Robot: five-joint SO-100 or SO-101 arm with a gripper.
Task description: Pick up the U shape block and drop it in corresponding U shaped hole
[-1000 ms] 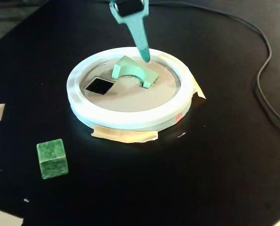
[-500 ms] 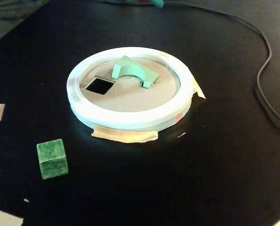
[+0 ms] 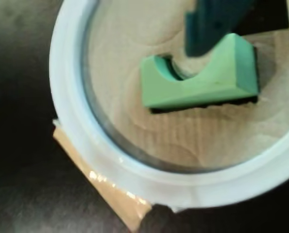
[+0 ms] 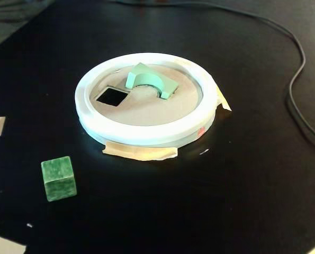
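Note:
The pale mint-green U shape block (image 3: 202,80) lies tilted on the tan disc (image 3: 134,43) inside the white ring (image 3: 71,97). Its notch faces the top of the wrist view. A dark sliver of the U shaped hole (image 3: 202,105) shows under its lower edge, so it sits over that hole and sticks up from it. In the fixed view the block (image 4: 146,78) stands free on the disc, with no arm in sight. My gripper (image 3: 134,41) hangs above; only one dark teal finger (image 3: 214,24) shows, over the block, with nothing held.
The plain square cutout (image 4: 111,96) is in the disc beside the block. A darker mottled green cube (image 4: 58,178) sits on the black table at front left. Tan tape (image 4: 141,152) holds the ring down. A black cable (image 4: 297,79) runs along the right side.

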